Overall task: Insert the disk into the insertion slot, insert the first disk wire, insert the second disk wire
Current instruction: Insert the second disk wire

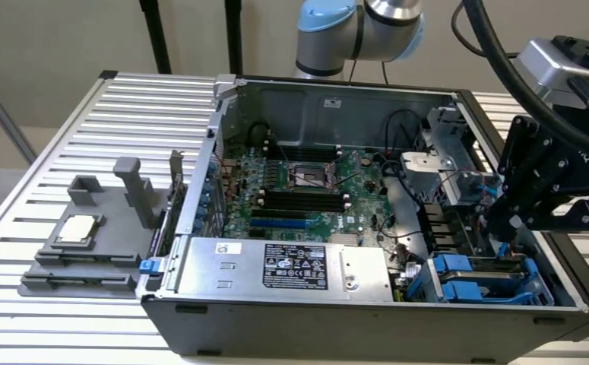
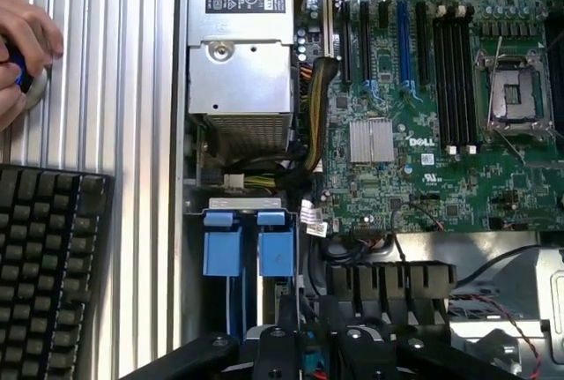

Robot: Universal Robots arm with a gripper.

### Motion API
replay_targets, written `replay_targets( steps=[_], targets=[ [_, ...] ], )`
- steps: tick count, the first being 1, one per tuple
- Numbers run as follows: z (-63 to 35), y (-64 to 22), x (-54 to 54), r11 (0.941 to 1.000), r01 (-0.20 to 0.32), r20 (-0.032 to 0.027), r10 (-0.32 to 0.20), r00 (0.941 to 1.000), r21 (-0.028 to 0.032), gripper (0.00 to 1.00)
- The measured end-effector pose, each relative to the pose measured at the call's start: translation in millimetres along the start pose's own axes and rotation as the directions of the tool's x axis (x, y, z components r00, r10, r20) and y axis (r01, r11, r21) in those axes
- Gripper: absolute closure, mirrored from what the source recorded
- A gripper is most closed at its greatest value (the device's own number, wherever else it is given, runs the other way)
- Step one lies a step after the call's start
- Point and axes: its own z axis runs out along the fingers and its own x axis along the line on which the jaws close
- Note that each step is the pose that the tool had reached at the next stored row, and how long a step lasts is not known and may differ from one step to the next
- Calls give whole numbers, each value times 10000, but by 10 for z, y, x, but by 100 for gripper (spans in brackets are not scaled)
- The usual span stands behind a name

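The insertion slot is the grey drive cage in the case's near corner, at the exterior view's right. Two blue plastic tabs stand side by side in it, with blue rails running down from them. The disk's blue frame sits in this cage; its silver body and label are hidden. My gripper hangs just above the cage. In the wrist view my gripper is part open over a small teal connector of a disk wire. A thin blue wire drops from the fingers toward the cage.
A silver power-supply box lies beside the cage, with the green motherboard behind it. Outside the case, a grey fixture sits on the slatted table. A person's hand and a black keyboard are near the case wall.
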Motion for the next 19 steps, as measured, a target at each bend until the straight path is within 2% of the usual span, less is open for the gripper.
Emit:
replay_targets(
  steps=[5,8,13,14,19],
  targets=[
    [7,-97,-22,10000,-8,-61,8,10000,3,75],
    [38,-102,-23,10000,-12,-87,12,10000,4,75],
    [57,-109,-23,10000,-13,-96,13,10000,4,73],
    [62,-110,-23,10000,-13,-98,13,10000,4,67],
    [105,-118,-23,10000,-12,-98,12,10000,4,67]
  ],
)
